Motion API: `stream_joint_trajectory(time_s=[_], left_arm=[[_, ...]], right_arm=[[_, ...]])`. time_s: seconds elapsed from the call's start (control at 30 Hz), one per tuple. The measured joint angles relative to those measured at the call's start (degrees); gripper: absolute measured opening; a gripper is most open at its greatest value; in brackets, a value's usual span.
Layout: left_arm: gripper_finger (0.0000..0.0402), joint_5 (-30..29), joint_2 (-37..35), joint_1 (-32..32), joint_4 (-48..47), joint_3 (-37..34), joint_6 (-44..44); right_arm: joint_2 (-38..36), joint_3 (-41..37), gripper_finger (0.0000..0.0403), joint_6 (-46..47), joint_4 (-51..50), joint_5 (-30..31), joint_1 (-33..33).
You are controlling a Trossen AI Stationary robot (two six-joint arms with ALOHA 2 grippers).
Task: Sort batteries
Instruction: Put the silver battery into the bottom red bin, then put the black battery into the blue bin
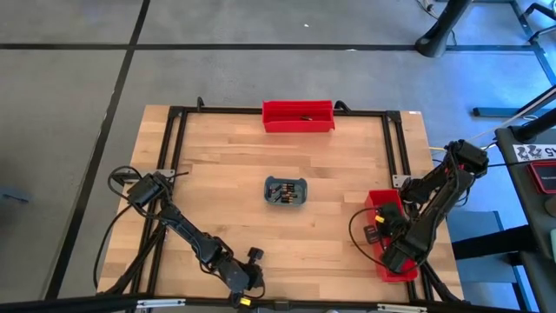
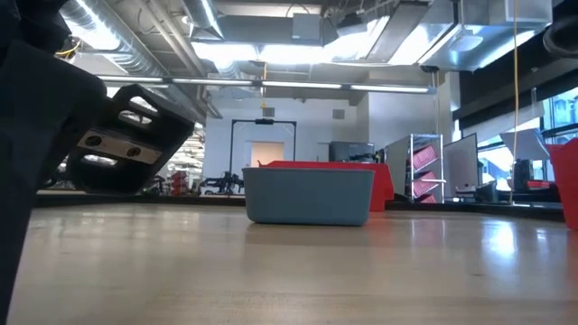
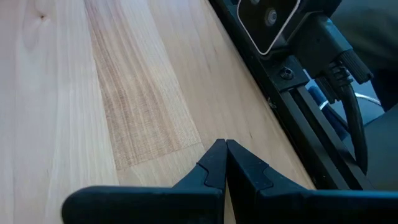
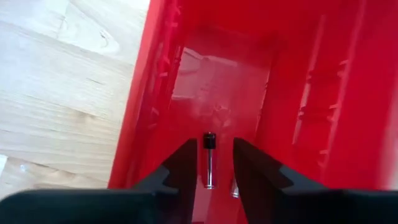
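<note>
Two dark fingers (image 4: 180, 165) of the right gripper (image 4: 214, 163) stand apart inside a red bin (image 4: 298, 93) at the table's (image 1: 226, 165) right edge, a slim battery (image 4: 209, 160) lying loose in the gap between them, touching neither. Beyond the fingertips stretches the bin's red floor. Well away at mid-table, more batteries (image 1: 285, 191) fill a grey-blue tray (image 1: 286, 181). The left gripper (image 3: 221, 163), fingers pressed together, is moving at the near edge.
</note>
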Motion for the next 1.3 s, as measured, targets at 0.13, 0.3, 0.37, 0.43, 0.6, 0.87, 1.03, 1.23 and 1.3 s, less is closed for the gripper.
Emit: stream_joint_trajectory(time_s=[0.13,0.3,0.37,0.43,0.6,0.87,1.03,1.23,1.3], left_arm=[[0.0001,0.0,-0.7,-0.8,-1.0,1.2,-1.3],[0.0001,-11.7,-5.2,-5.1,-1.0,6.3,4.3],[0.0001,-18.1,-7.1,-7.1,-3.9,8.3,5.5],[0.0001,-24.5,-9.0,-9.1,-6.8,9.9,5.5],[0.0001,-37.6,-14.8,-13.7,-19.0,11.1,-3.6],[0.0001,-39.6,-17.4,-10.0,-59.0,10.9,-44.9],[0.0002,-28.3,-17.0,1.5,-76.2,8.3,-48.9],[0.0002,-21.7,-17.1,16.0,-78.4,1.1,-38.6],[0.0002,-21.3,-17.5,18.0,-78.7,-1.8,-37.1]], right_arm=[[0.0,6.8,0.0115,-2.8,-6.5,4.7,0.1],[0.0,21.3,0.0116,-5.3,-17.4,12.5,0.0],[-0.5,25.6,0.0116,-8.7,-16.4,19.5,0.0],[-0.4,29.6,0.0117,-12.4,-15.4,28.2,0.4],[2.3,32.3,0.0117,-27.1,-4.2,51.3,0.3],[16.4,32.4,0.0117,-58.0,24.3,52.4,-9.4],[27.8,32.2,0.0128,-77.9,41.8,31.8,-19.9],[38.3,32.3,0.0184,-103.0,77.7,5.4,-30.5],[40.6,32.3,0.0204,-107.3,84.5,-0.1,-32.9]])
